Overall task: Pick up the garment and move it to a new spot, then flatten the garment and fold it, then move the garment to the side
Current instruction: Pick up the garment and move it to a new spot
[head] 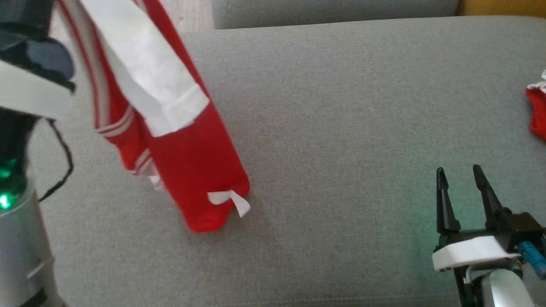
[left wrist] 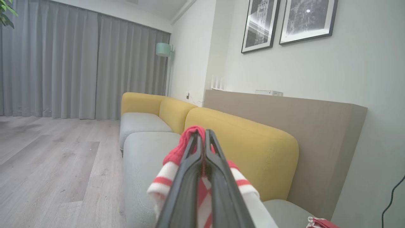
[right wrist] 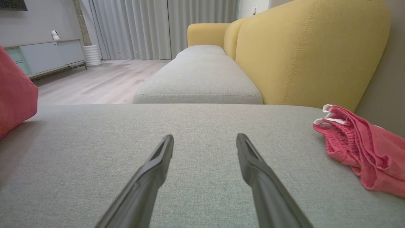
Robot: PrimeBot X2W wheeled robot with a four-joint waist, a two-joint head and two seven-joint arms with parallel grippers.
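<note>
Garment (head: 192, 170), red with white trim, is pinched at a ribbed edge by the pressed-together left gripper (left wrist: 203, 132) and hung over the grey cushion (head: 341, 106), apparently for carrying to a new spot. Right gripper (head: 458, 170) is spread, empty, low over the cushion.

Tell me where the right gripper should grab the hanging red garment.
I'd grip the bottom corner of the red garment, by the white tag, coming from its right side with the right gripper. It hangs from the left gripper, shut on its top, so that low corner is free and faces the open jaws.
</note>
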